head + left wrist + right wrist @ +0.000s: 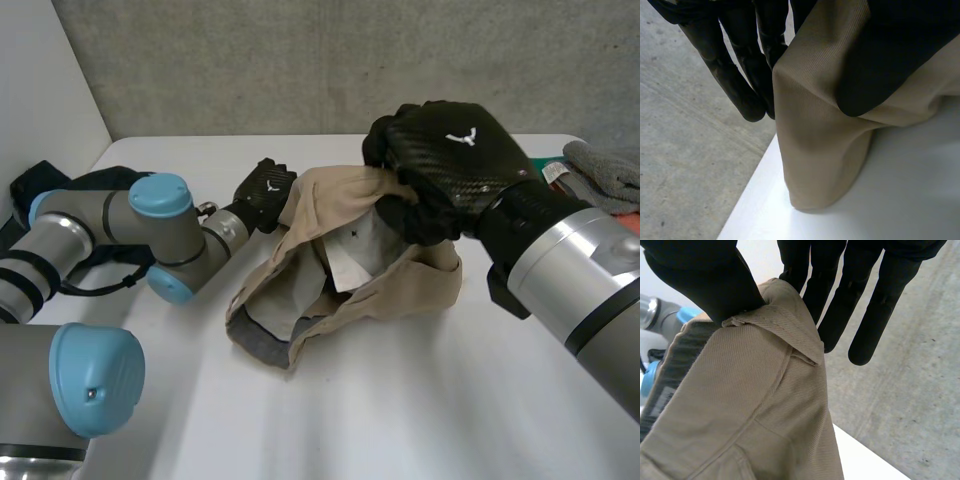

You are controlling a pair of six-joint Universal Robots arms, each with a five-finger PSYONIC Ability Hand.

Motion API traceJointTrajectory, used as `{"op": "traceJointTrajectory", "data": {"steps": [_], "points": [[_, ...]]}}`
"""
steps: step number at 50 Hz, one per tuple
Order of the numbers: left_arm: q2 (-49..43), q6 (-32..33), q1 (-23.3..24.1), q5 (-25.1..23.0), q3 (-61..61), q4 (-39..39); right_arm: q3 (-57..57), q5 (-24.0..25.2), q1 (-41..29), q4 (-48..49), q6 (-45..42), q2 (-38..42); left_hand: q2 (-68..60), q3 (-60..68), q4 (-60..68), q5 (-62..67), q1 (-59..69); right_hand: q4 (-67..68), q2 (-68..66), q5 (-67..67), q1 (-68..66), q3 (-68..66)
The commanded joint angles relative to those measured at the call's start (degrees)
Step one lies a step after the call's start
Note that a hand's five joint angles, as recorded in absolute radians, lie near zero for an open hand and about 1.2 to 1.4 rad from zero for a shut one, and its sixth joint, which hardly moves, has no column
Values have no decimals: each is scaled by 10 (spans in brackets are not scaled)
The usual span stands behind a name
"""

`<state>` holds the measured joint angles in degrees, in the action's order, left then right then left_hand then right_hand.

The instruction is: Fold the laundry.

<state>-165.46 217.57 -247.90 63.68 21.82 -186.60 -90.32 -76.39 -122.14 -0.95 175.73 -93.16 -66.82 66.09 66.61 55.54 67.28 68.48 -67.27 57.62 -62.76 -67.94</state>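
Observation:
A beige garment (400, 290) with a grey lining, perhaps shorts, hangs bunched between both hands, its lower part resting on the white table (400, 410). My left hand (265, 190) holds its far left edge. In the left wrist view the cloth (815, 130) is pinched between the thumb (880, 60) and the fingers (740, 75). My right hand (450, 150) grips the raised right part above the table. In the right wrist view the thumb (705, 275) presses a hemmed edge of the cloth (750, 390) against the fingers (865, 305).
A pile of grey cloth (605, 165) lies at the table's right edge, with something green and orange (552, 172) beside it. A dark garment lies on the table's left end behind the left arm. A concrete wall stands behind the table.

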Motion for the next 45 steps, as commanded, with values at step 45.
{"op": "traceJointTrajectory", "data": {"steps": [45], "points": [[494,-109,101,338,673,-119,546,-97,170,-161,-113,462,509,-502,-507,-496,-513,-585,573,-576,528,579]]}}
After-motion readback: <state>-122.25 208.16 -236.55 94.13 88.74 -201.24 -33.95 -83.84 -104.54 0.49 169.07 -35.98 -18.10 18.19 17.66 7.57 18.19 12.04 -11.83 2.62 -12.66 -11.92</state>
